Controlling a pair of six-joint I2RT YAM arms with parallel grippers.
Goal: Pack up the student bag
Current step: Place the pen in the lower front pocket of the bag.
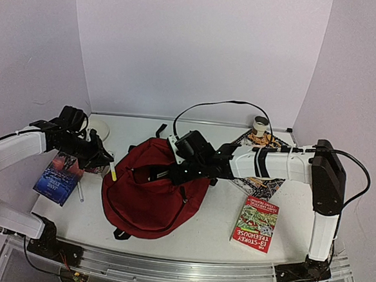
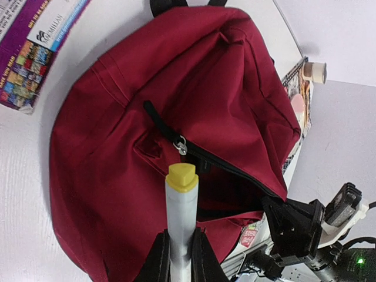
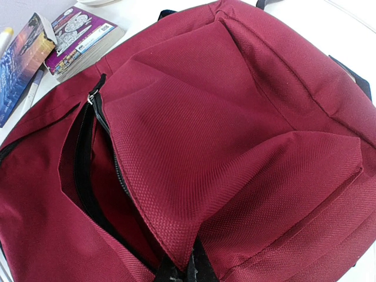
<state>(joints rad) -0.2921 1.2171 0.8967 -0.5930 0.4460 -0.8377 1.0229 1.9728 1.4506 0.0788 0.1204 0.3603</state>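
Note:
The student bag (image 1: 148, 199), a big dark red backpack, lies in the middle of the table with its black zipper mouth (image 3: 82, 176) gaping. My left gripper (image 1: 101, 159) is shut on a white marker (image 2: 181, 214) with a yellow cap (image 2: 181, 176). The marker points at the mouth from the bag's left, near the zipper pull (image 2: 183, 145). My right gripper (image 3: 187, 269) is shut on the red fabric lip of the bag (image 3: 235, 117) beside the zipper and holds that flap raised. In the top view it (image 1: 173, 173) sits over the bag's upper right.
A blue book (image 1: 59, 177) lies left of the bag, with a white pen (image 1: 80, 191) beside it. A purple-covered book (image 2: 35, 47) lies there too. A red Treehouse book (image 1: 256, 223) lies to the right. Patterned books (image 1: 262, 185) and a tape roll (image 1: 261, 125) sit behind my right arm.

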